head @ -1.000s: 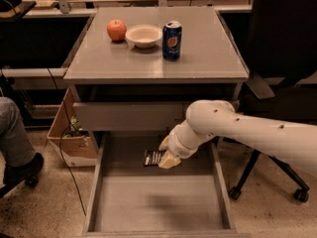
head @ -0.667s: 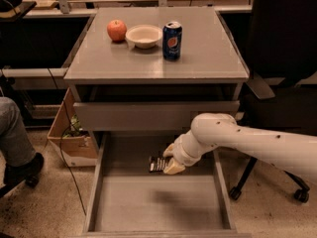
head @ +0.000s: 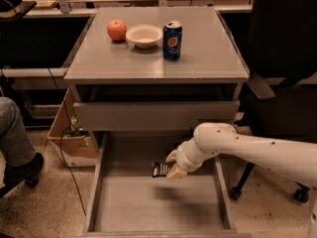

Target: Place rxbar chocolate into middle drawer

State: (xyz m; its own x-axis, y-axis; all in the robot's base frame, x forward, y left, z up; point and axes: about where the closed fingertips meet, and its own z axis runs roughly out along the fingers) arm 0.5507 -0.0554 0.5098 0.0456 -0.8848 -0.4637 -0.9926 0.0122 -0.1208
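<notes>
gripper (head: 173, 165): inside open middle drawer (head: 148, 207), clamped on rxbar chocolate (head: 160, 169) | bar: over drawer's rear floor, pale lettering unreadable | cabinet top: blue Pepsi can (head: 172, 40), bowl (head: 143, 35), apple (head: 117, 29)

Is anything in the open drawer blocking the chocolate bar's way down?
Nothing visible. The gripper holds the dark-wrapped snack bar over the wide grey metal drawer tray, whose floor below is bare.
</notes>
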